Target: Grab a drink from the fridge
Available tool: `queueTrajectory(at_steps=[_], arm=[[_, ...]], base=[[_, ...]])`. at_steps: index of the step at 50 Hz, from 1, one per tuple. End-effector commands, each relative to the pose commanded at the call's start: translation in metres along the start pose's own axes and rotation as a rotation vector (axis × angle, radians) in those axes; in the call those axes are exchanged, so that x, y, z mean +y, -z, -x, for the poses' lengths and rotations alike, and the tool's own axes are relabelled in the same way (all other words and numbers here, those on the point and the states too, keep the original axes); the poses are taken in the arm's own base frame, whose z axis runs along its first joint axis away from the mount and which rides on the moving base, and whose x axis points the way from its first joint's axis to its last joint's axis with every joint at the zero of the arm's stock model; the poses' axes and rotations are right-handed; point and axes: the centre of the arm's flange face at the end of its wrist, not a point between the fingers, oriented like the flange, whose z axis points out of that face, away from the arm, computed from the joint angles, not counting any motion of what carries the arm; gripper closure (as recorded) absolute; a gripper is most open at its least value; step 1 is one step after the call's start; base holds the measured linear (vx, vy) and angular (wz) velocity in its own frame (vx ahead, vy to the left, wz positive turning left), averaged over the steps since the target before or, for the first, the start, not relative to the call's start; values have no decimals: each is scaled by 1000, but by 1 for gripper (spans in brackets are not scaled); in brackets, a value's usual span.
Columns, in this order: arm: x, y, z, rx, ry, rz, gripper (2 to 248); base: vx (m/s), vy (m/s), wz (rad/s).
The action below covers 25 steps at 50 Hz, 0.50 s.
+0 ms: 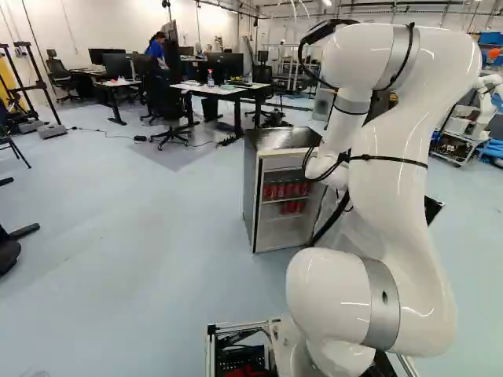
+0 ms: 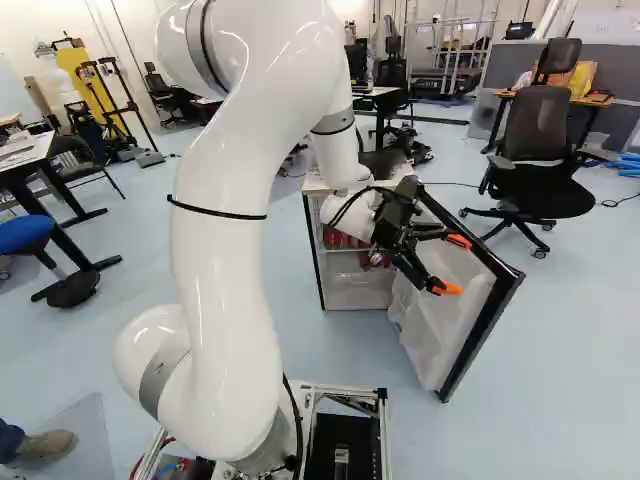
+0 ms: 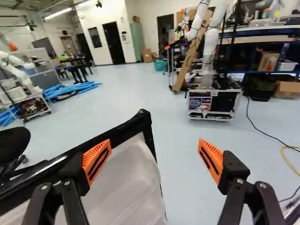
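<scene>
Fingers (image 2: 446, 288) spread near open door (image 2: 440, 325) of fridge (image 1: 250, 184); red cans (image 1: 288, 190) inside fridge, partly hidden by arm (image 2: 225, 260) in right base view.

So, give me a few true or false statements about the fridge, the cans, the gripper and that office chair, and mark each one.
1. The fridge door is shut. False: it stands open.
2. There are red cans inside the fridge. True.
3. The gripper is holding a can. False: its two fingers stand apart with nothing gripped between them.
4. The gripper's pads are orange. True.
5. In the right base view, the office chair stands to the left of the fridge. False: it stands to the right of it, beyond the open door.
</scene>
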Motion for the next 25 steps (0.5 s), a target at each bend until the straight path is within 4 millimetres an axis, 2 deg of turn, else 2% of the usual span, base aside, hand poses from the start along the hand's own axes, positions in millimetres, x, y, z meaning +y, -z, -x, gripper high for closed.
queueTrajectory(at_steps=[25], arm=[[38,33,-3,11,138,-309,3]], base=[[0,0,0]])
